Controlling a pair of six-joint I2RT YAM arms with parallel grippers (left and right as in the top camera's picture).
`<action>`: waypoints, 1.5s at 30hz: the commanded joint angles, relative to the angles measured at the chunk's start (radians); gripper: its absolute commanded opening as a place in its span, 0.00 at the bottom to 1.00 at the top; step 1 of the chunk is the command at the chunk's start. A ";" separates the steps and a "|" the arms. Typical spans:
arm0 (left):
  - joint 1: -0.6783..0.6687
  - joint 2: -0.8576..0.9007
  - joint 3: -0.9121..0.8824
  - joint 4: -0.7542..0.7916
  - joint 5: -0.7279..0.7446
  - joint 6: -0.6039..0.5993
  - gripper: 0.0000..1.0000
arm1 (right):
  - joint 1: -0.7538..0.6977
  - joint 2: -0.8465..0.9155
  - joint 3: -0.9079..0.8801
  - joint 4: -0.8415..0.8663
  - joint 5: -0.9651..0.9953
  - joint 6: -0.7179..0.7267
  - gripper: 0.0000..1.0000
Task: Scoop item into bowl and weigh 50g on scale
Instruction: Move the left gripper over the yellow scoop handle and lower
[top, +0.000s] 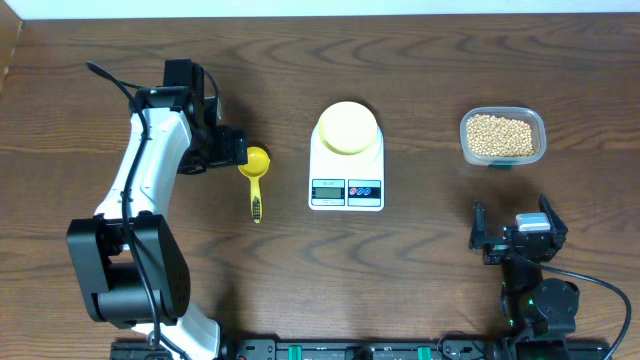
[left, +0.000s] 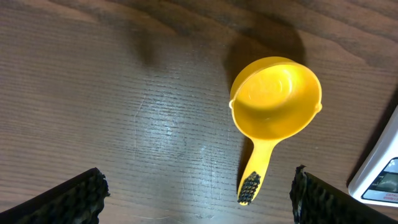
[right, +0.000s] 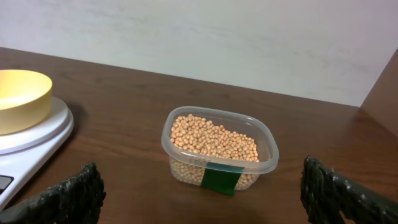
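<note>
While the left arm (top: 140, 190) stretches forward, left gripper (top: 232, 148) hangs empty, jaws wide, just beside the scoop (top: 255, 165); right gripper (top: 515, 225) sits tucked back, jaws wide too. Brown wood table (top: 420, 290), white wall (right: 249, 37). Yellow bowl (top: 348, 127) on scale (top: 346, 175), probably empty; beans (top: 500, 135) in tub (top: 463, 135).

No legible text anywhere, scale (top: 346, 170) display and button markings too small, tub (right: 220, 149) green label blank

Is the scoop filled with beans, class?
No, the scoop lies with its cup bare and yellow inside.
</note>
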 joint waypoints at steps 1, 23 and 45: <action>0.003 0.011 0.003 0.005 0.006 0.021 0.96 | -0.006 -0.001 -0.001 -0.003 -0.002 -0.014 0.99; 0.003 0.202 0.003 0.071 0.006 0.020 0.96 | -0.006 -0.001 -0.001 -0.003 -0.002 -0.014 0.99; 0.003 0.255 0.004 0.102 0.006 0.021 0.96 | -0.006 -0.001 -0.001 -0.003 -0.002 -0.014 0.99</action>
